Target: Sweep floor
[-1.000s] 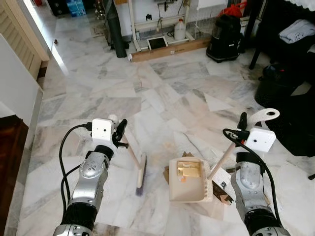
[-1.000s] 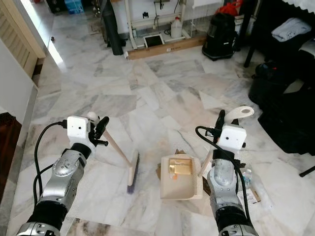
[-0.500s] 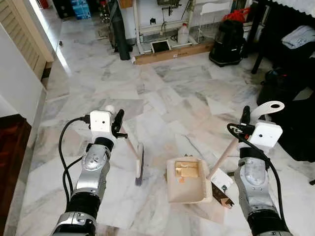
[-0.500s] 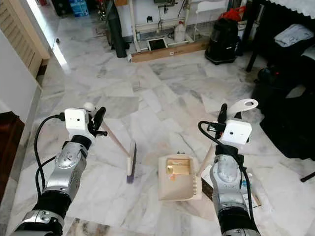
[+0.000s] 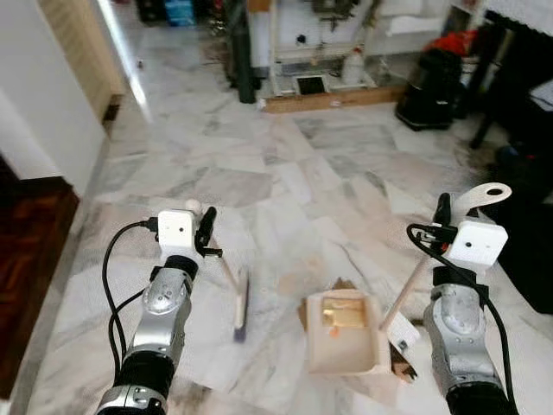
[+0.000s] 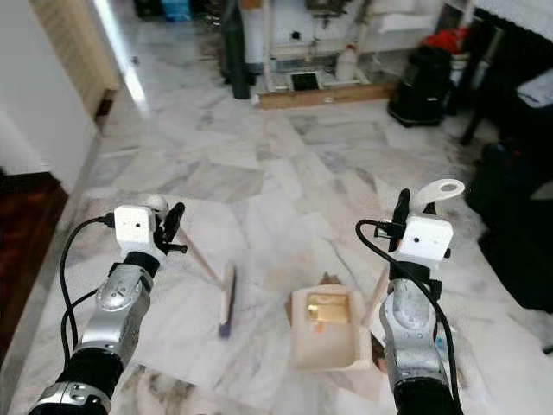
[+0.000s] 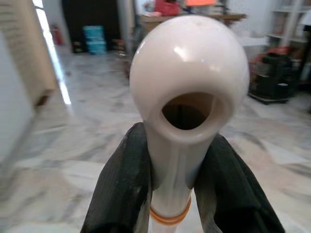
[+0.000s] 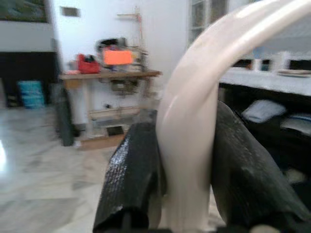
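Observation:
A long-handled broom rests with its bristles on the marble floor, and its pale handle slopes up to a rounded white end (image 7: 188, 73). My left gripper (image 5: 207, 232) is shut on that handle just below the end. To the right a beige dustpan (image 5: 347, 350) sits on the floor, with yellow-brown scraps (image 5: 344, 313) lying inside it. Its long handle rises to a looped tip (image 5: 486, 194), and my right gripper (image 5: 443, 216) is shut on it. In the right wrist view both black fingers (image 8: 132, 177) press against the handle.
Torn paper and scraps (image 5: 403, 335) lie under the dustpan's right side. A black vacuum cleaner (image 5: 429, 78), a white bottle (image 5: 352, 62) and a wooden plank (image 5: 346, 97) stand at the back. Dark furniture (image 5: 527, 130) lines the right. A white wall (image 5: 34, 112) and a dark wood floor (image 5: 26, 259) are on the left.
The whole view has shifted and blurred, with more of the left wall and wood floor showing, so the camera has moved. Both grippers still hold the broom and the dustpan as before.

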`<state>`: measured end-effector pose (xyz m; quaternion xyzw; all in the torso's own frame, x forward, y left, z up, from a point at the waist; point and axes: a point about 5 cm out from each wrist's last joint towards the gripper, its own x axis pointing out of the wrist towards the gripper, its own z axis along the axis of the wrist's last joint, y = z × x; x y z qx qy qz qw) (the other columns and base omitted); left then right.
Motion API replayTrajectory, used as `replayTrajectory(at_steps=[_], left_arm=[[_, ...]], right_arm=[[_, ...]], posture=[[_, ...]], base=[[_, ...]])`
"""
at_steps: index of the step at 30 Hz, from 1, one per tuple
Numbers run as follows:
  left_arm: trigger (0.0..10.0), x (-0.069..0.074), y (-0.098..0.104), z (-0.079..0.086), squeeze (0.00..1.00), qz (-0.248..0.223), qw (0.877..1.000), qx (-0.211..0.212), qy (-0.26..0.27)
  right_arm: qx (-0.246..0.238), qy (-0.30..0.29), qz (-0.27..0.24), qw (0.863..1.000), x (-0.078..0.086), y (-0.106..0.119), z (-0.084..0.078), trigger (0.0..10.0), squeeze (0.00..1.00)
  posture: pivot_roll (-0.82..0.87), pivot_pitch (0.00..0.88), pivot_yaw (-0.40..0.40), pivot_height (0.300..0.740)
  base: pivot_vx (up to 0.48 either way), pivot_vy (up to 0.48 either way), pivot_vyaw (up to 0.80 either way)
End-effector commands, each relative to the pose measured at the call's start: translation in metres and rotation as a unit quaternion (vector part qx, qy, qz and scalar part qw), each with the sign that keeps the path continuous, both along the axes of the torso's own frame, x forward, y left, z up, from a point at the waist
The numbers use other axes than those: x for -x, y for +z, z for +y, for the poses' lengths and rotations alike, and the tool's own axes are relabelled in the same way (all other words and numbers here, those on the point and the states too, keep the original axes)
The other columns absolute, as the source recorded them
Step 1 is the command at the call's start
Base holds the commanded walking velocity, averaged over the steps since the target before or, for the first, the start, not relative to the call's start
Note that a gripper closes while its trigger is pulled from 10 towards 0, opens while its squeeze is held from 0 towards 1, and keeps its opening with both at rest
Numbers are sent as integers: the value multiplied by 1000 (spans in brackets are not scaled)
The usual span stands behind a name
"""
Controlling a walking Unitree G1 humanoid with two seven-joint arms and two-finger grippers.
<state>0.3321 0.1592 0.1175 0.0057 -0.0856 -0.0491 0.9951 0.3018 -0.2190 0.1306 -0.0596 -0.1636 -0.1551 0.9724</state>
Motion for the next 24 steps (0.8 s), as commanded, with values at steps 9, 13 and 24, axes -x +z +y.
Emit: replayTrajectory(at_steps=[9, 13, 24], left_arm=[[10000, 26, 28, 16, 0, -79, 996, -48, 12], [10000, 33, 30, 23, 0, -79, 995, -61, 18], [10000, 34, 35, 22, 0, -72, 995, -58, 31]], right_arm=[[24, 20, -27, 999, 22, 17, 4, 10000, 0], [27, 25, -24, 999, 29, 18, 4, 10000, 0], [23, 23, -25, 999, 30, 27, 5, 10000, 0]], posture=[[-31, 0, 41, 740], [-20, 0, 44, 740], [-23, 0, 59, 740]], base=[[0, 0, 800], [0, 0, 800], [0, 0, 800]])
